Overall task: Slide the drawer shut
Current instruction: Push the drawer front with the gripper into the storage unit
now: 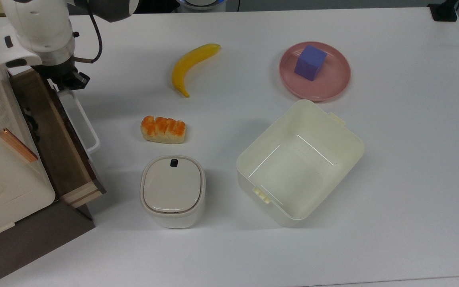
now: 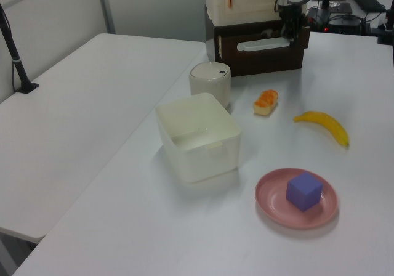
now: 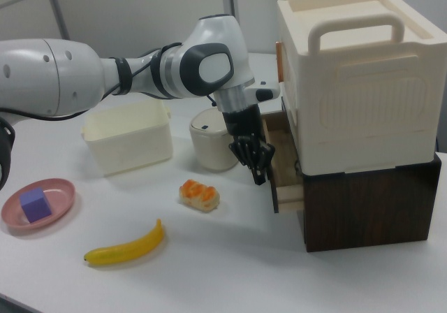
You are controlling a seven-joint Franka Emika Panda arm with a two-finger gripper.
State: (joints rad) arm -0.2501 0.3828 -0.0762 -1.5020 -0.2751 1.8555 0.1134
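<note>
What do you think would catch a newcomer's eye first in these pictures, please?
Probably the big white robot arm, its gripper against the front of the partly open drawer in the dark brown cabinet at the right view's right, under a large cream case. Next come the colours on the white table: a yellow banana near the top view's upper middle and a purple cube on a pink plate to its right.

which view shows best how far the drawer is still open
The top view: it looks down on the drawer, so the wood strip still jutting from the cabinet is plain. The right view shows the drawer side-on, partly behind the end effector. The left view faces the drawer front, hiding depth.
</note>
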